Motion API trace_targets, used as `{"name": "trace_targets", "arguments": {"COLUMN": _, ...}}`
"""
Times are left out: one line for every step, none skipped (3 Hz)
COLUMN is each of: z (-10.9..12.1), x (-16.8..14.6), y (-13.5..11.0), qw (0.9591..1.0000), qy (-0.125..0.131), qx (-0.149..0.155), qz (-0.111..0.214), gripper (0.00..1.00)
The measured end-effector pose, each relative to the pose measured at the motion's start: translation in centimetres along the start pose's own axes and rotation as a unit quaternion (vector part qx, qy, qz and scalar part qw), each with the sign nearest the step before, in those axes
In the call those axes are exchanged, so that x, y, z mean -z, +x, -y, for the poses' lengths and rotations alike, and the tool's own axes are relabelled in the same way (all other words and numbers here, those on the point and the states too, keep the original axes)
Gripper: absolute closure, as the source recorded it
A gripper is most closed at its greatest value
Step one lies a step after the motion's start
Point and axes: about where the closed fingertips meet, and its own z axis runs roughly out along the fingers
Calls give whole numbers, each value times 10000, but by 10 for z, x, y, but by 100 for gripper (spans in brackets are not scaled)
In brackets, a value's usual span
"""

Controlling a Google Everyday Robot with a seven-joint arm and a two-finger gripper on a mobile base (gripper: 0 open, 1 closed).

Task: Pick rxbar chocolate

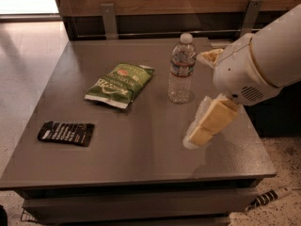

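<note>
The rxbar chocolate (66, 133) is a small flat black wrapper with white lettering. It lies flat near the front left of the grey table (141, 145). My gripper (207, 124) hangs over the right part of the table on a white arm (263, 60) that comes in from the right. It is far to the right of the bar and touches nothing, and nothing is held in it.
A green chip bag (120, 84) lies mid-table, behind and to the right of the bar. An upright clear water bottle (181, 69) stands just left of my arm. A wooden wall with metal brackets runs behind the table, with floor to the left.
</note>
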Motion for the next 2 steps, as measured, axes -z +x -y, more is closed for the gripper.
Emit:
{"name": "trace_targets", "arguments": {"z": -14, "x": -16, "y": -31, "qw": 9977, "qy": -20, "qx": 112, "qz": 664, "gripper": 0}}
{"name": "trace_targets", "arguments": {"z": -26, "x": -38, "y": -73, "qw": 9903, "qy": -187, "qx": 352, "qz": 1331, "gripper": 0}}
